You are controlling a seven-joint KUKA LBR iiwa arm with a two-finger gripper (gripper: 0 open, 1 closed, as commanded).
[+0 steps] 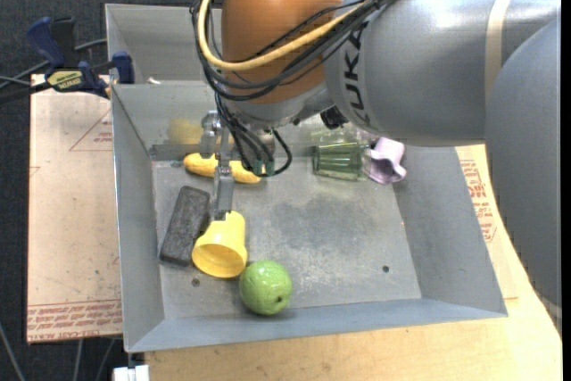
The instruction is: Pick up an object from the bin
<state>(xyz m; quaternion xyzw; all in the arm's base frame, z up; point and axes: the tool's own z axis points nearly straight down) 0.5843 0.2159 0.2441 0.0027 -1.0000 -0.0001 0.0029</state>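
My gripper (223,202) hangs at the left of the bin, its tip just above the narrow end of a yellow cup (221,245) that lies on its side. A yellow banana (203,163) lies right behind the gripper, partly hidden by it. A dark grey block (185,225) rests to the left of the cup, by the bin's left wall. A green apple (266,286) sits in front of the cup, near the front wall.
A clear green glass (339,161) lies on its side at the back, with a pale purple thing (388,161) next to it on the right. The arm and its orange cover hang over the back of the bin.
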